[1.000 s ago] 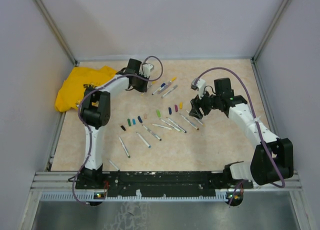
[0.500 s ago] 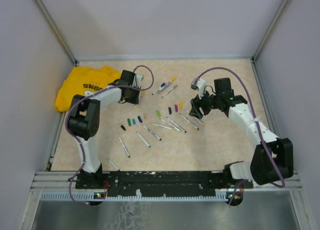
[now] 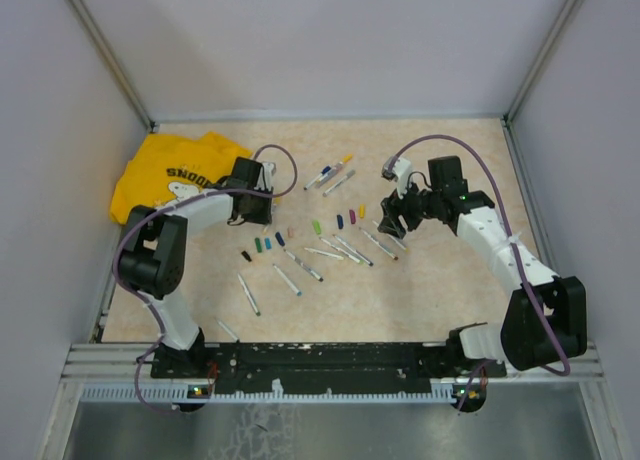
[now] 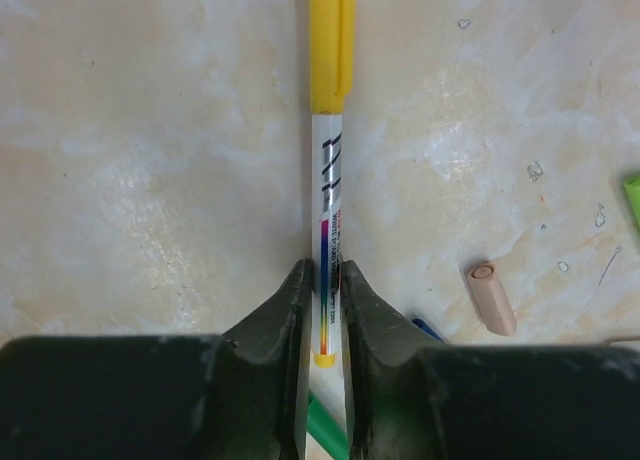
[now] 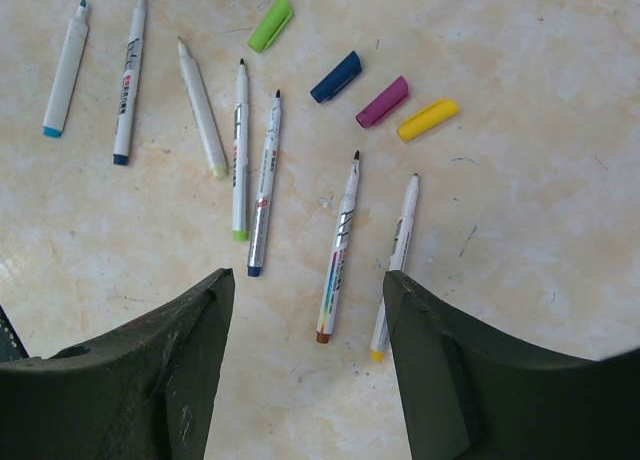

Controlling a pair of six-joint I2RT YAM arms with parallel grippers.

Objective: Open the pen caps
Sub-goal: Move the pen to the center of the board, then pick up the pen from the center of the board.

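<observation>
Pulled back left from far pens [image 3: 328, 175]; pinching pen barrel [image 4: 327, 200] narrowly in left jaws, yellow cap [image 4: 331, 45] on, tip cut off; holding right jaws unmoved, wide.

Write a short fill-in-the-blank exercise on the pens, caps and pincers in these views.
1. The left pincer is closed on a pen whose cap is ____ in colour.
2. That cap sits ____ the pen, not pulled off.
3. The right pincer stands ____, holding nothing, above uncapped pens.
4. Of the row of four loose caps in the right wrist view, the leftmost cap is ____.
Missing words: yellow; on; open; green.
</observation>
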